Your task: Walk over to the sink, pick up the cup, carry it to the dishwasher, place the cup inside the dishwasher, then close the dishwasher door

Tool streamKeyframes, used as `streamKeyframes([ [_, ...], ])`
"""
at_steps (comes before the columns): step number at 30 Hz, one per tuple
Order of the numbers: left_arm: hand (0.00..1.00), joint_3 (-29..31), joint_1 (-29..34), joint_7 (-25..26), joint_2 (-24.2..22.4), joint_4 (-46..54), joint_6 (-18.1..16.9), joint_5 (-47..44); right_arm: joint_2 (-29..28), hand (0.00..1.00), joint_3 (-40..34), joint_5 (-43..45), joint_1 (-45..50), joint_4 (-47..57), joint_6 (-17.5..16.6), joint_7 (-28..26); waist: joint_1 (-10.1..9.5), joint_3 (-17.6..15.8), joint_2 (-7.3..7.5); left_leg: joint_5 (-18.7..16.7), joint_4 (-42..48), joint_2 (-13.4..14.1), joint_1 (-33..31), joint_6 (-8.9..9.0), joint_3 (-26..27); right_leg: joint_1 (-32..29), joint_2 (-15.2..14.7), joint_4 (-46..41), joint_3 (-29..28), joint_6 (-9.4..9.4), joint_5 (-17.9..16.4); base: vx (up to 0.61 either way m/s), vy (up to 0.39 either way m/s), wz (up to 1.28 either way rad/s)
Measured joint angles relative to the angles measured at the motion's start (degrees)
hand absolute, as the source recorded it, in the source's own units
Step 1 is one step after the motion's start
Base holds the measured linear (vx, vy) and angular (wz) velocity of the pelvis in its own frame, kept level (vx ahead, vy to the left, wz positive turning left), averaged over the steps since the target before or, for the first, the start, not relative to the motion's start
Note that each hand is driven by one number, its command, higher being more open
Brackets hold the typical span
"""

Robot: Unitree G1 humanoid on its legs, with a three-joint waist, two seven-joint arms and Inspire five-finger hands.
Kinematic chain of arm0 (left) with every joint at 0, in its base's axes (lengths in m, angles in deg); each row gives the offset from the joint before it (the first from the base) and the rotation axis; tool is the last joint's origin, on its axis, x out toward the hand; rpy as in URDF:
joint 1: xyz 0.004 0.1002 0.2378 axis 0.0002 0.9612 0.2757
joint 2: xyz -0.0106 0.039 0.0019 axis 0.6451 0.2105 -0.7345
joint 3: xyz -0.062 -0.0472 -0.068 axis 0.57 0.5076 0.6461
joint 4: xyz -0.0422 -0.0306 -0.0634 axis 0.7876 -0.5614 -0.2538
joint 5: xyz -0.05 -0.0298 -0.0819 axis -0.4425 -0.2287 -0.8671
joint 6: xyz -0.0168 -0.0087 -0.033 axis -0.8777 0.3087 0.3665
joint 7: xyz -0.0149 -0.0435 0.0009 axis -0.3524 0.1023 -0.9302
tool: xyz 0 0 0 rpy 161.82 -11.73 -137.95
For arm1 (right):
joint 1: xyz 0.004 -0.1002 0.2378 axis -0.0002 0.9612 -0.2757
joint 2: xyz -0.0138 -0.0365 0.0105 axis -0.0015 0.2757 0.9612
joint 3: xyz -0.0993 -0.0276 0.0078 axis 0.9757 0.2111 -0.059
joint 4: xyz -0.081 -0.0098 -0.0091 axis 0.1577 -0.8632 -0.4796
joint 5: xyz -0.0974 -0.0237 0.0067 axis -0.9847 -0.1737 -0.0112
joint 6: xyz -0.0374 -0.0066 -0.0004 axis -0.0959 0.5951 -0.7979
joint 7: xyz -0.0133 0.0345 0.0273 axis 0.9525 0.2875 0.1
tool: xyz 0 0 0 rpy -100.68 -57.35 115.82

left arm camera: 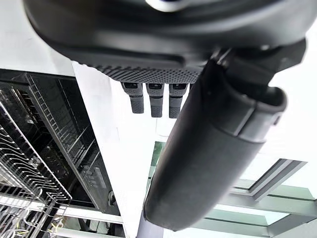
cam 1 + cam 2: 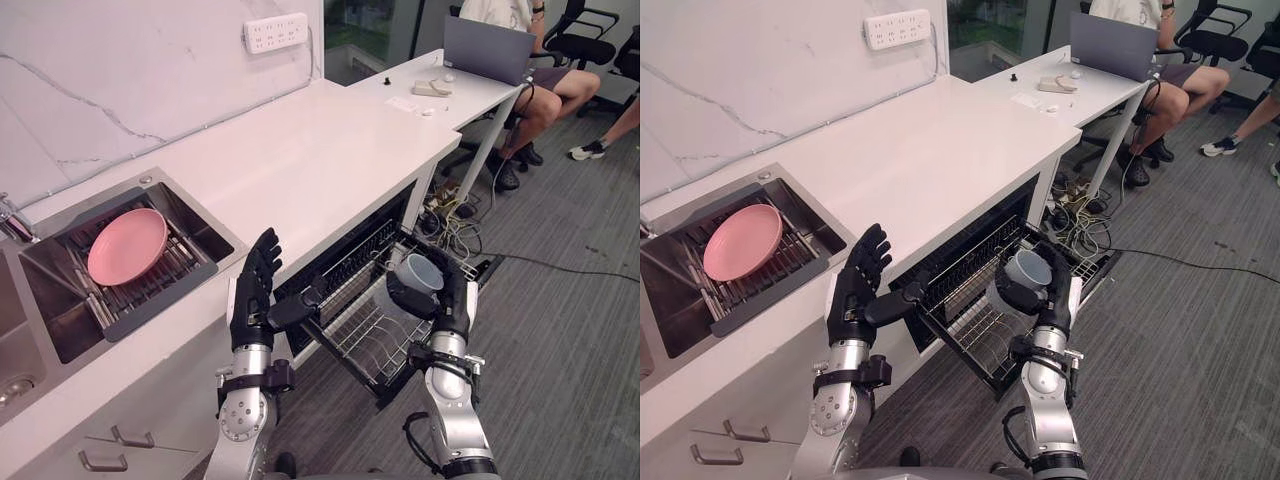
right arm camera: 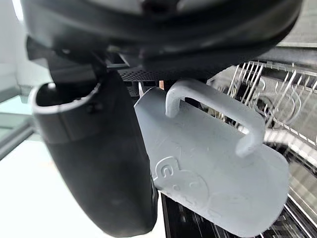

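Right hand [image 2: 452,303]: reaching forward on a nearly level forearm over the dishwasher rack, with fingers and thumb curled round the cup [image 2: 421,272].
Cup: grey-blue and tilted, held above the pulled-out dishwasher rack [image 2: 372,335]; whether it touched the wires could not be told.
Left hand [image 2: 254,290]: lifted beside the bench edge, fingers straight, thumb stuck out, holding nothing.
Head views: the cup's open mouth faced up and outward.
Right wrist view: the cup's handle [image 3: 214,107] stood clear of the thumb [image 3: 94,163], with rack wires behind it.
Sink [image 2: 90,205]: a pink plate [image 2: 127,245] lay on a drainer [image 2: 160,300], well apart from both hands.
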State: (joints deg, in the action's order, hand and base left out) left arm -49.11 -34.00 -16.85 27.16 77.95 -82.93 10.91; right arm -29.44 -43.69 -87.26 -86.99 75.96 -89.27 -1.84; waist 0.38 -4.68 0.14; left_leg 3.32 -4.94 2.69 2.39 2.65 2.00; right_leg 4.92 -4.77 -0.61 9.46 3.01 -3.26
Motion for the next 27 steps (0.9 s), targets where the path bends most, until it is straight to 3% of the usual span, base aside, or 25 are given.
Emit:
streamKeyframes([
  [6,0.9,0.09,0.55,-6.58,4.18,-7.96,-0.55,-2.64,8.9,0.3,0.2,-0.12,-8.51,-16.53,2.83,-3.99,-2.11,-0.8,0.25,0.87,2.77,-0.62,-6.64,-0.13,-3.23,-3.4,-0.26,-0.24,3.64,-0.05,0.41,-0.03,-0.006,0.33],
  [8,0.9,0.43,0.7,-8.04,5.69,-8.91,-0.37,-3.86,12.08,0.3,0.2,-0.25,-13.74,-22.18,4.22,-4.41,-4.21,-4.02,-0.19,0.92,6.77,-1.0,-9.91,-0.03,-4.43,-4.23,-0.6,-1.25,5.63,-0.06,0.4,-0.07,-0.009,0.44],
  [11,0.9,2.05,0.5,-8.92,6.42,-12.6,-0.33,-5.23,15.08,0.3,0.23,-1.36,-21.64,-27.32,4.45,-4.3,-5.27,-8.14,-1.75,1.01,8.54,-0.92,-13.78,-0.13,-6.2,-7.05,-0.57,-3.82,8.37,-0.52,-0.07,-0.15,-0.005,0.48],
  [14,0.9,3.51,-0.1,-8.83,7.83,-16.84,0.04,-5.49,16.66,0.3,0.37,-3.41,-27.57,-31.31,4.75,-4.26,-7.53,-11.72,-1.65,1.74,8.22,-1.04,-15.58,-0.57,-7.34,-10.08,-1.25,-8.2,9.84,-0.73,-1.64,-0.14,0.007,0.32],
  [19,0.9,4.41,-1.63,-8.03,9.21,-21.54,0.26,-5.44,18.48,0.3,1.45,-5.81,-36.87,-37.67,5.22,-3.61,-9.36,-15.57,-1.32,4.28,7.18,-1.86,-18.55,-0.68,-8.42,-15.44,-3.29,-14.71,11.41,-0.75,-3.87,-0.1,0.011,0.23],
  [20,0.9,4.78,-2.31,-7.46,9.05,-22.87,0.25,-5.44,19.03,0.9,1.42,-5.81,-38.87,-39.31,5.31,-3.41,-9.51,-16.06,-1.08,4.63,7.15,-2.08,-19.46,-0.65,-8.74,-16.58,-3.68,-15.82,11.68,-0.77,-4.23,-0.09,0.018,0.17],
  [27,0.9,6.26,-8.11,-4.76,7.77,-30.66,0.29,-5.37,18.62,0.9,1.46,-5.85,-43.12,-43.99,6.82,-2.3,-9.87,-17.77,-0.29,5.85,7.12,-2.45,-22.18,-1.04,-8.84,-20.89,-4.73,-19.38,11.47,-1.05,-5.43,-0.02,-0.001,0.03],
])
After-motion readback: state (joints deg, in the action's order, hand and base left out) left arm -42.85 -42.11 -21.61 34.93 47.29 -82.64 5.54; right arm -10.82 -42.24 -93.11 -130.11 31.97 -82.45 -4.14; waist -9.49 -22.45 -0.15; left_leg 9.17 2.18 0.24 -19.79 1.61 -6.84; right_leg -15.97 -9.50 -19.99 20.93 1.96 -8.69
